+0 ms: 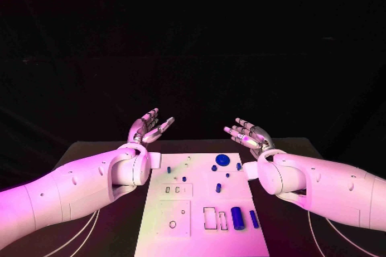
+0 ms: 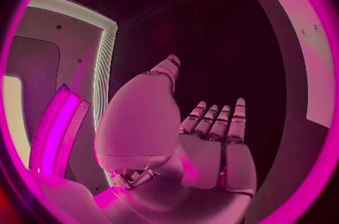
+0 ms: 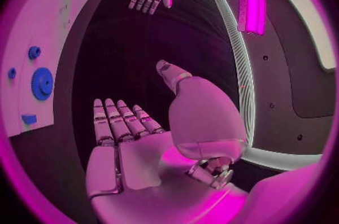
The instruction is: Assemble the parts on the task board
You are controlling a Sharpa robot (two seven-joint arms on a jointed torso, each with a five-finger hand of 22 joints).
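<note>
Your task board (image 1: pixel 201 212) carries blue parts (image 1: pixel 237 217); left robot hand (image 1: pixel 151 126) and right robot hand (image 1: pixel 247 134) hover beyond it, fingers spread, released.

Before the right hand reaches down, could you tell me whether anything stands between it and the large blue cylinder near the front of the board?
Nothing visible does. The right hand hangs open above the table's far end, the large blue cylinder lies uncovered on the task board, and the left hand is off to the other side.
</note>
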